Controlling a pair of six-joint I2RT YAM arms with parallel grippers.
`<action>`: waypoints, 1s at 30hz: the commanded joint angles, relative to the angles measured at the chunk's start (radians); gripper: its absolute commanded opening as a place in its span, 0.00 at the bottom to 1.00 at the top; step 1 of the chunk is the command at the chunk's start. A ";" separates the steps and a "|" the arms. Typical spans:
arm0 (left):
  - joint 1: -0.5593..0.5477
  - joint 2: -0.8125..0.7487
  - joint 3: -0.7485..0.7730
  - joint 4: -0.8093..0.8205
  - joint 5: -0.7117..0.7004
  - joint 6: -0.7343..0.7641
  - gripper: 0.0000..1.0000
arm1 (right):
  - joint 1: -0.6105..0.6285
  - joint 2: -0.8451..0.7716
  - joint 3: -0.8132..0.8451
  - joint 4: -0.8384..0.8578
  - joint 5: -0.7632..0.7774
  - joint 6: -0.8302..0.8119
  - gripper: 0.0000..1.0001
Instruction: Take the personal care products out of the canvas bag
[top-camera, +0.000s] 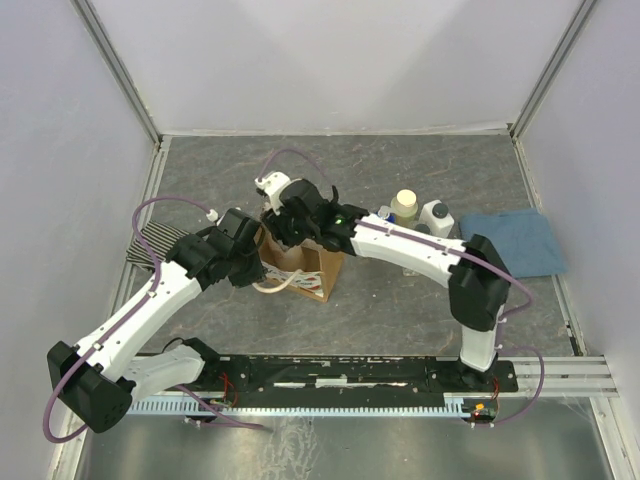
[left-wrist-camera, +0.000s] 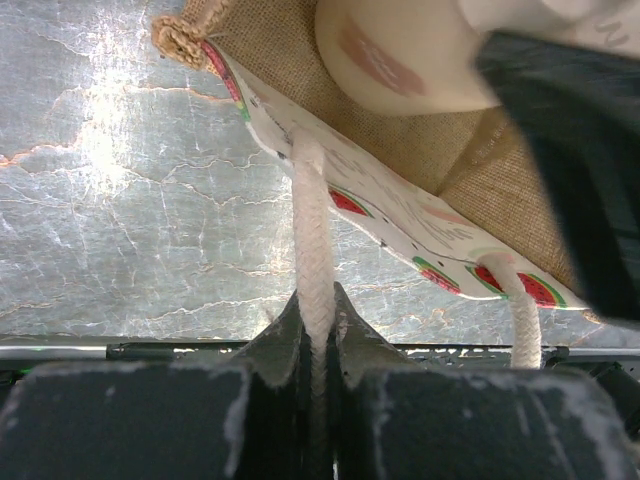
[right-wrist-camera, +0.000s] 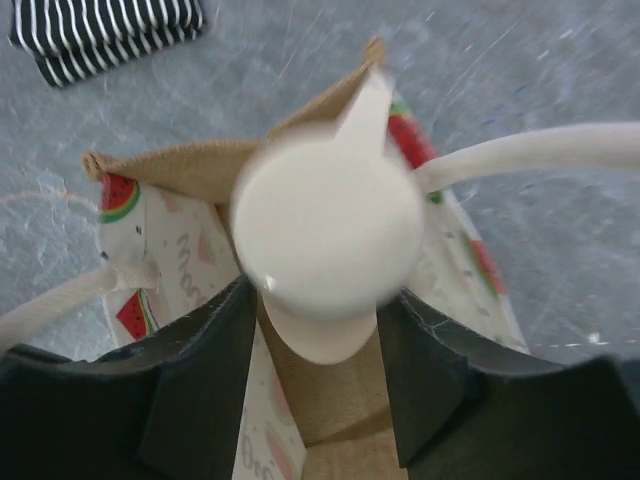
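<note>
Left end effector (left-wrist-camera: 316, 312) pinches the handle (left-wrist-camera: 312, 230) of the bag (top-camera: 318, 270) — right end effector (right-wrist-camera: 320, 296) is closing around the pump bottle (right-wrist-camera: 325, 225) at its mouth. A cream-capped bottle (top-camera: 404, 207) and a white bottle (top-camera: 436, 217) stand on the worktop (top-camera: 400, 310) beside it.

1 camera hangs high above the near edge, looking down over the whole table (top-camera: 420, 320). The 2 wrist cameras sit close (nearly touching) to the canvas bag (top-camera: 322, 272) (left-wrist-camera: 400, 215) (right-wrist-camera: 185, 255), which all 3 views share.

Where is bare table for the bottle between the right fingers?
Free: the table strip along the far wall, and between canvas bag and base rail. Crowded: right side, two bottles beside blue cloth; left side, striped cloth.
</note>
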 joint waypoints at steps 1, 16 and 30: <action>0.001 -0.018 0.022 0.004 -0.009 -0.017 0.05 | -0.005 -0.158 0.034 0.080 0.096 -0.034 0.38; 0.002 -0.011 0.002 0.029 0.004 -0.014 0.05 | -0.014 -0.214 0.043 0.016 0.069 -0.041 0.59; 0.001 0.003 -0.001 0.034 0.008 -0.011 0.06 | -0.014 -0.178 -0.095 0.012 0.047 -0.001 0.63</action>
